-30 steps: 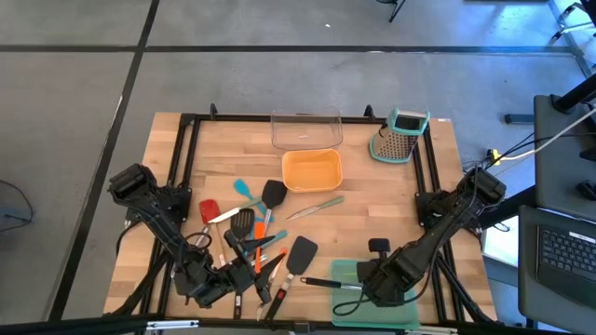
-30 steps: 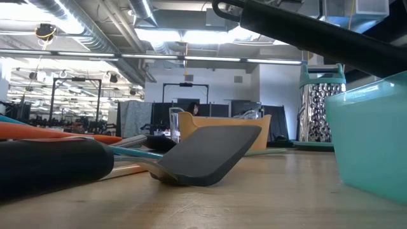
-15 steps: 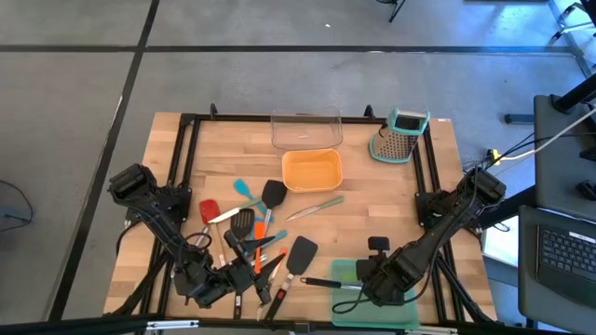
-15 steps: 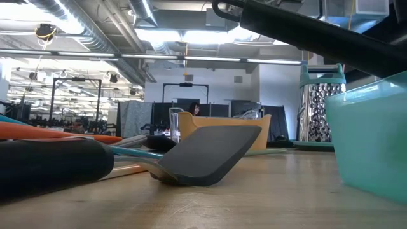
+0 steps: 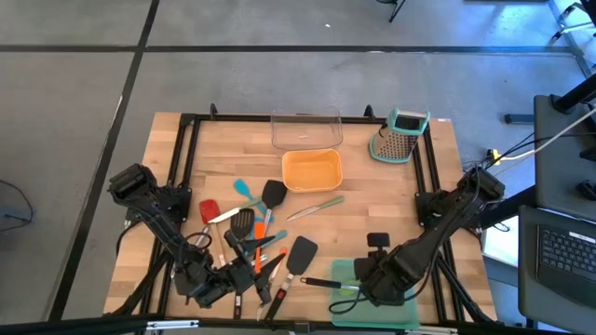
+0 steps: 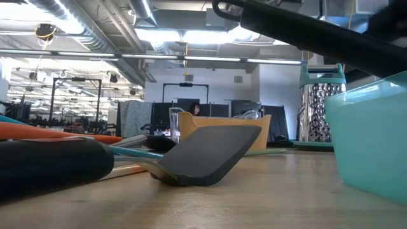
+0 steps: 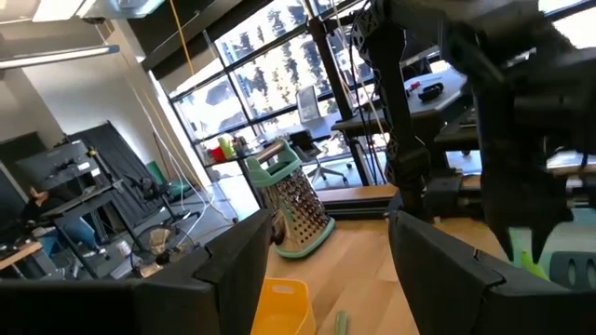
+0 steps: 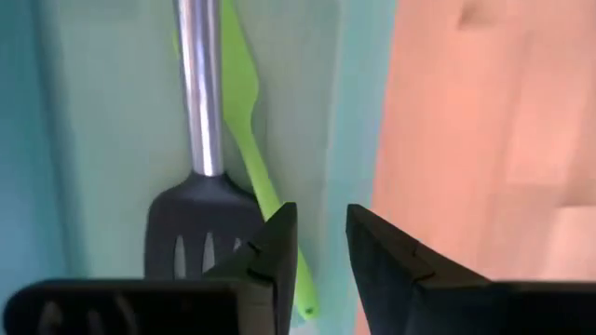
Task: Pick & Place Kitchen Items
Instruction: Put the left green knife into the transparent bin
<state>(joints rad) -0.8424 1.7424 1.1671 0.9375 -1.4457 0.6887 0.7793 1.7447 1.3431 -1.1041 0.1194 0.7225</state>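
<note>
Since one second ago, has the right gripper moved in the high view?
Yes, slightly. The right gripper has risen a little, over the teal tray, releasing the black spatula.

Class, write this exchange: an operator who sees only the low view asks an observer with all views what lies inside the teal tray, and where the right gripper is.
Operator: I see only the teal tray's outer wall. What is inside?
Observer: A black slotted spatula and a green tool lie in the teal tray.
Operator: Where is the right gripper?
Observer: The right gripper hangs just above that tray, jaws slightly apart, holding nothing.
</note>
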